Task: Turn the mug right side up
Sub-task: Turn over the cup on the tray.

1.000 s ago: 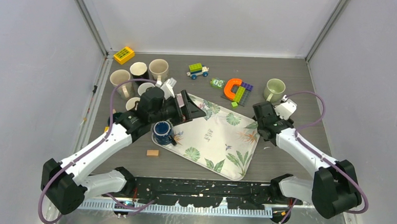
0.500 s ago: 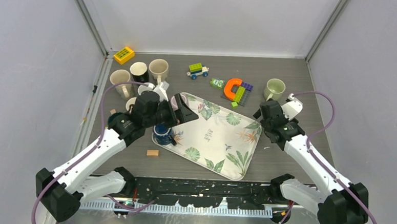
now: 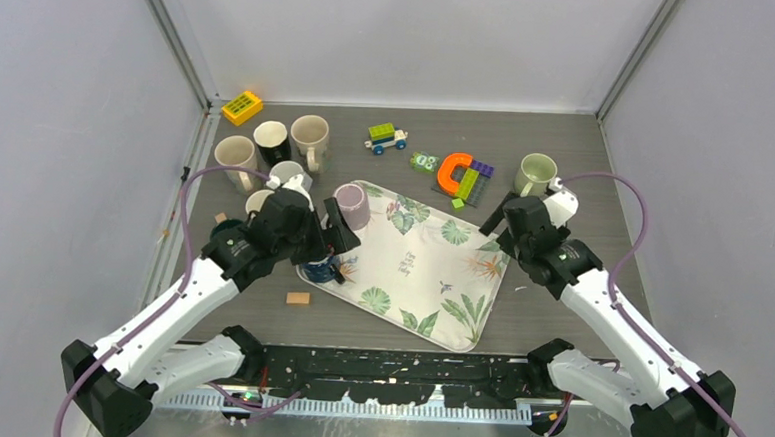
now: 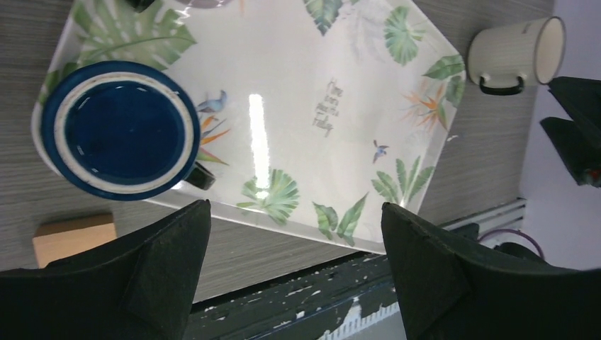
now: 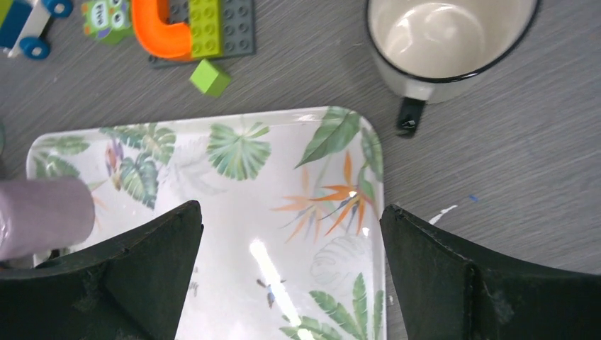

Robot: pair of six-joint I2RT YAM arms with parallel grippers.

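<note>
A dark blue mug (image 3: 318,266) stands on end at the near left corner of the leaf-print tray (image 3: 431,276). In the left wrist view the blue mug (image 4: 120,131) shows as a blue round with a white ring, its handle toward the tray's middle. A pale purple mug (image 3: 352,206) stands upright at the tray's far left; it also shows in the right wrist view (image 5: 42,212). My left gripper (image 3: 340,233) hangs open and empty just above and beside the blue mug, also open in its wrist view (image 4: 298,276). My right gripper (image 3: 497,216) is open and empty over the tray's right edge, as its wrist view (image 5: 290,276) shows.
A pale green mug (image 3: 536,173) stands upright at the back right. Several mugs (image 3: 267,144) cluster at the back left by a yellow block (image 3: 242,107). Toy bricks (image 3: 461,174) lie behind the tray. A small wooden block (image 3: 298,298) lies near the tray's near left corner.
My left gripper has drawn back toward the near left, off the tray's middle. My right arm has risen and turned. The blue mug has stayed in place.
</note>
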